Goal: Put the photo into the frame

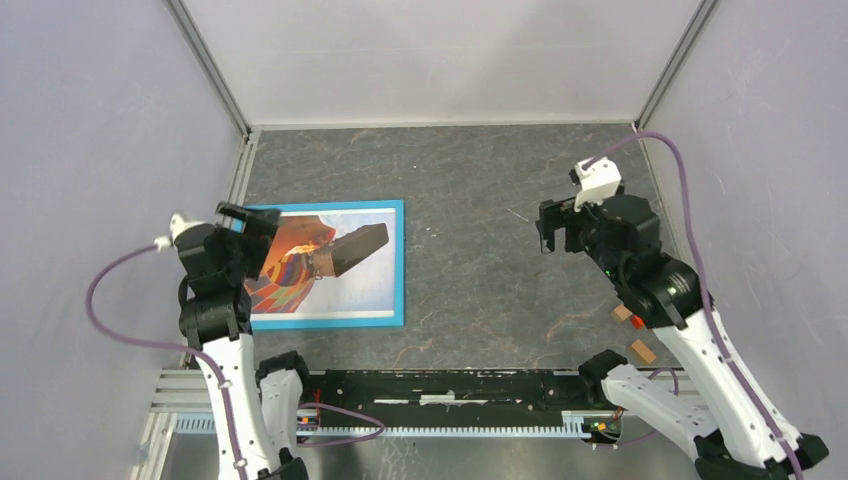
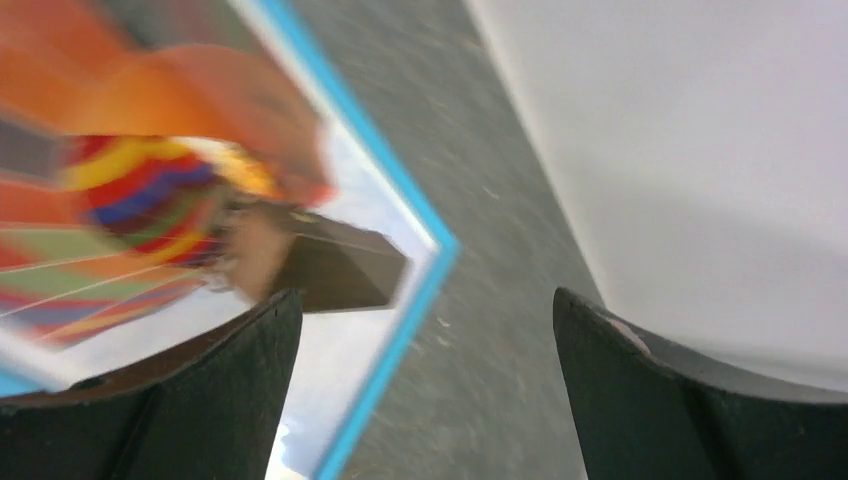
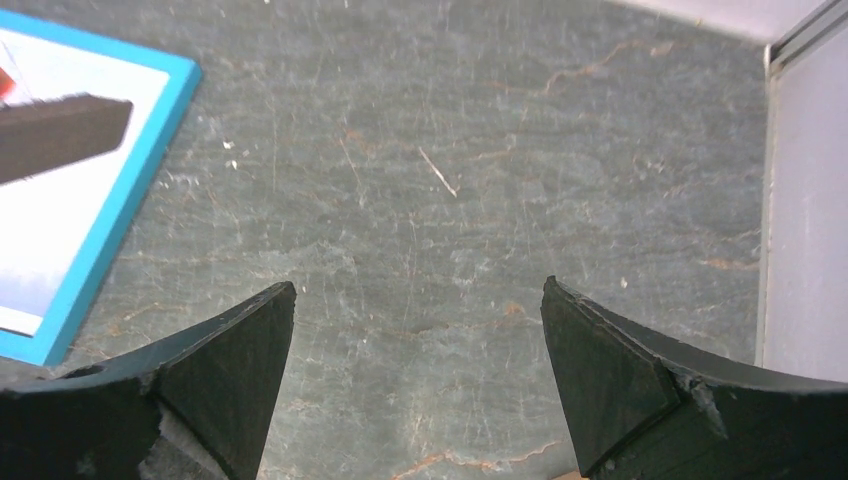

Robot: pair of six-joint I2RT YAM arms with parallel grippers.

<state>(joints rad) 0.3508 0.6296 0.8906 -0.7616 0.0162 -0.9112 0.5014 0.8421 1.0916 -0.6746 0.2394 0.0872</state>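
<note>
While the left gripper [image 1: 246,222] hangs with fingers spread above the far left corner of the frame [image 1: 397,262], the photo [image 1: 290,275] shows behind the pane, blue face up, on the left of the table [image 1: 480,270]; the job looks all but done, so a straight lift clear of the rim seems wise. The right gripper [image 1: 557,226], likewise spread, hovers well apart at right

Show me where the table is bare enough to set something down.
Bare: the wide stretch of table between the frame and the right gripper, and the strip behind the frame up to the back wall. Crowded: the left, where the left gripper hangs over the frame; two wooden blocks lie by the right arm.
</note>
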